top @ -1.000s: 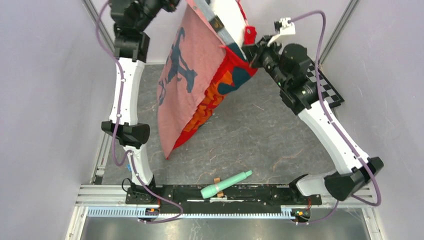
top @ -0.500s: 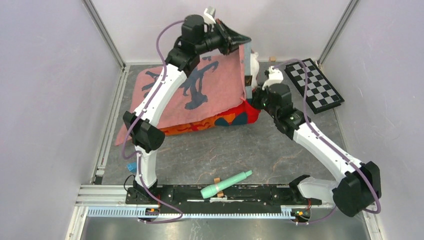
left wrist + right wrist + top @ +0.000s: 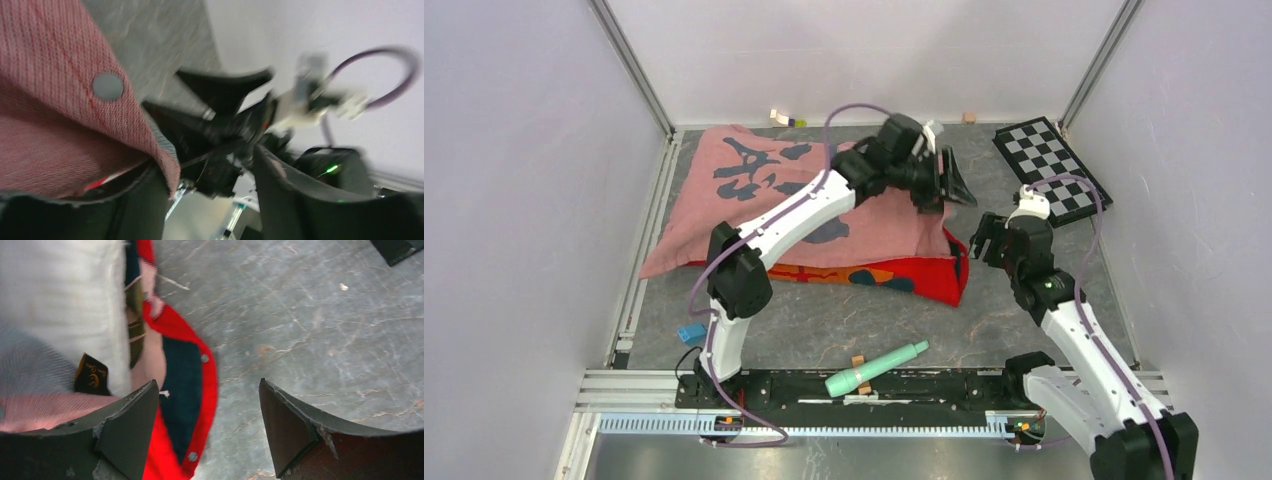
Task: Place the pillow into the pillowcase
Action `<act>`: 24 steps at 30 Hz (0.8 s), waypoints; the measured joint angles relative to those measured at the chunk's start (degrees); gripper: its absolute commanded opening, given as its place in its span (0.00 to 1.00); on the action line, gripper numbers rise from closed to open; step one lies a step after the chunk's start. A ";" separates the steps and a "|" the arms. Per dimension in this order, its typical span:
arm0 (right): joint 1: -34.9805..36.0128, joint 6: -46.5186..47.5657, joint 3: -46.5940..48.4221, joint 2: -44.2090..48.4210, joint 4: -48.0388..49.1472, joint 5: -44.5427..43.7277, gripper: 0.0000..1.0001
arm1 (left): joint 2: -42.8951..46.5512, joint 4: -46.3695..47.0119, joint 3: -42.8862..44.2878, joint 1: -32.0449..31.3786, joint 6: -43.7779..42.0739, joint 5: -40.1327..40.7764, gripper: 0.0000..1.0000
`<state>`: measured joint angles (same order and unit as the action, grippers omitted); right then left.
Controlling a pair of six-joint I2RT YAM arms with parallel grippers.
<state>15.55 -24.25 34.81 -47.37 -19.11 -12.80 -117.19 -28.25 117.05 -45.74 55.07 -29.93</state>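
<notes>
1. Grey stone-patterned table (image 3: 874,310) stands between pale walls. A checkerboard (image 3: 1052,170) lies at the far right, a teal tool (image 3: 876,368) lies near the arm bases, and a small blue block (image 3: 691,332) sits at the near left.
2. The pillowcase (image 3: 884,225) lies flat across the far left and middle of the table. Its faded pink side with dark marks faces up, the red-orange side shows along its near edge, and its mouth is at the right end.
3. The pillow (image 3: 60,305) sits inside the pillowcase. Its white fabric shows at the mouth in the right wrist view.
4. The left gripper (image 3: 944,188) reaches over the pillowcase to its far right corner, jaws apart. In its wrist view the pink hem with a round snap (image 3: 107,86) lies beside one finger.
5. The right gripper (image 3: 986,240) is just beside the pillowcase's near right corner, jaws spread wide over bare table. One finger overlaps the red hem.
</notes>
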 measured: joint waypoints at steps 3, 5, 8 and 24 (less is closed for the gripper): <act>-5.97 0.55 1.29 -5.03 1.42 2.51 0.79 | 0.61 -3.93 -3.30 -2.97 -4.50 2.49 0.94; -10.80 0.37 3.17 -11.15 4.09 6.97 0.78 | 2.29 -6.12 -5.44 -3.65 -7.15 4.94 0.97; -15.54 -0.61 4.79 -18.47 8.31 13.31 0.78 | 7.21 -9.97 -7.48 -3.30 -10.78 10.03 0.98; -17.11 -5.77 24.76 -35.08 20.83 28.30 0.80 | 29.31 -14.67 -21.59 -6.14 -21.20 34.75 0.76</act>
<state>-1.56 -30.02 59.57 -82.46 1.72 15.51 -87.88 -42.92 95.46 -51.88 33.87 4.82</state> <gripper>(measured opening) 0.800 0.809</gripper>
